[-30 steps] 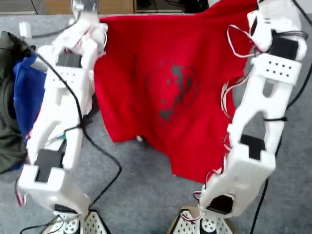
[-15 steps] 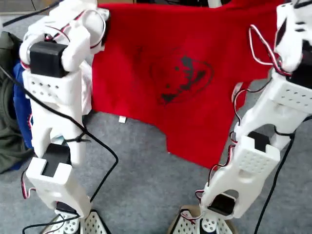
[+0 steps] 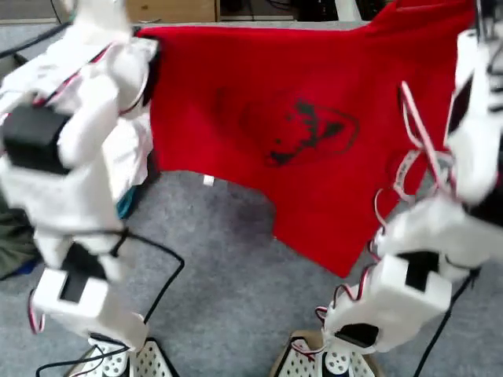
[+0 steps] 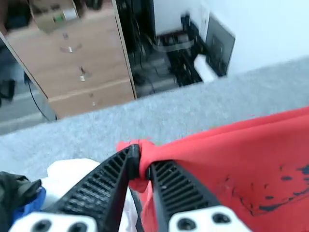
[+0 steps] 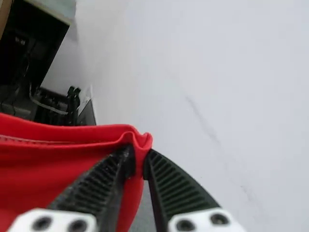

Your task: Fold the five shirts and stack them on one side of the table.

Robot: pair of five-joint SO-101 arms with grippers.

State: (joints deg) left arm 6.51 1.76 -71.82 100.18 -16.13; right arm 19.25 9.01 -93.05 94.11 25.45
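Observation:
A red shirt (image 3: 299,133) with a dark printed emblem hangs spread in the air between the two arms, its lower edge above the grey table (image 3: 228,298). My left gripper (image 4: 141,162) is shut on one upper corner of the red shirt (image 4: 231,159). At the opposite upper corner of the red shirt (image 5: 58,154), my right gripper (image 5: 137,152) is shut on a bunched fold. More shirts lie in a pile at the table's left edge: a white one (image 3: 126,157) and a dark green one (image 3: 12,236).
Black cables (image 3: 161,275) run along the arms. A wooden cabinet (image 4: 72,53) and a shelf of black equipment (image 4: 169,48) stand beyond the table's far edge. A white wall (image 5: 217,72) is behind the right gripper.
Both arms have risen and lifted the red shirt higher, stretching it wider. Its hem has come up off the table.

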